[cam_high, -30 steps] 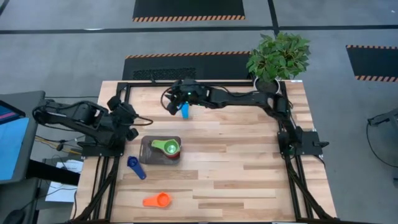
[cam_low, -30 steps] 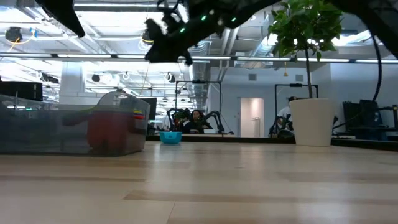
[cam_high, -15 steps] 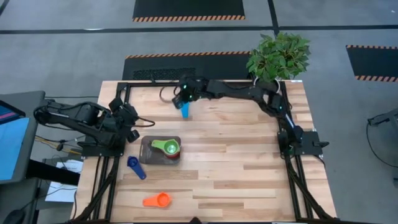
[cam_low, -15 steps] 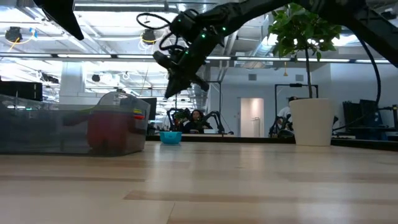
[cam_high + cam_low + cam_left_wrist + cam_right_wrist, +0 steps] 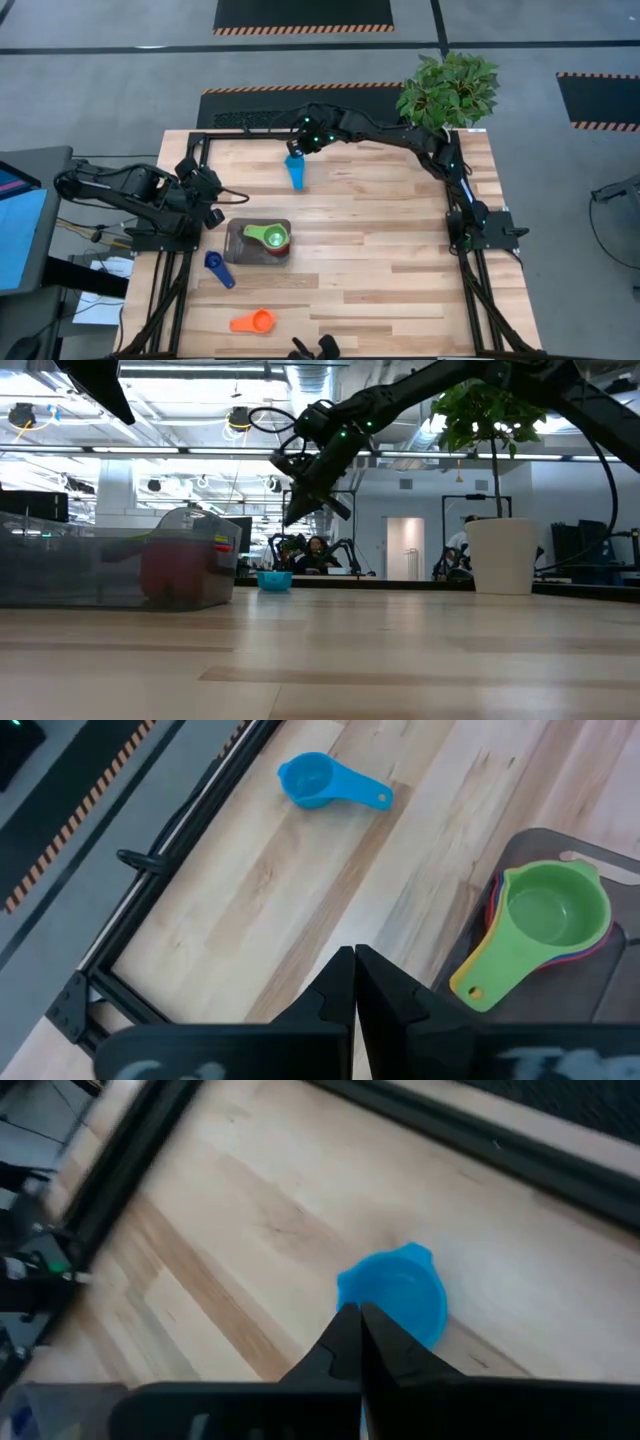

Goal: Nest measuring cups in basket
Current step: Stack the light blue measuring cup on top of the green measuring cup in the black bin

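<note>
Right gripper [image 5: 297, 152], fingers together, empty above the small light blue plastic measuring cup [image 5: 296, 174], upper centre; reopen, descend lower. Left gripper [image 5: 353, 982] together, idle.

Wooden table [image 5: 380, 270] (light planks) carries basket [image 5: 236, 240], three loose cups.

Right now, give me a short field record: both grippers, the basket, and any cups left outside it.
right gripper: shut, empty, above the far side of the table beside the light blue cup
left gripper: shut, empty, waiting near the basket
basket: holds stacked cups, green cup on top
cups outside: light blue, dark blue cup, orange cup
</note>
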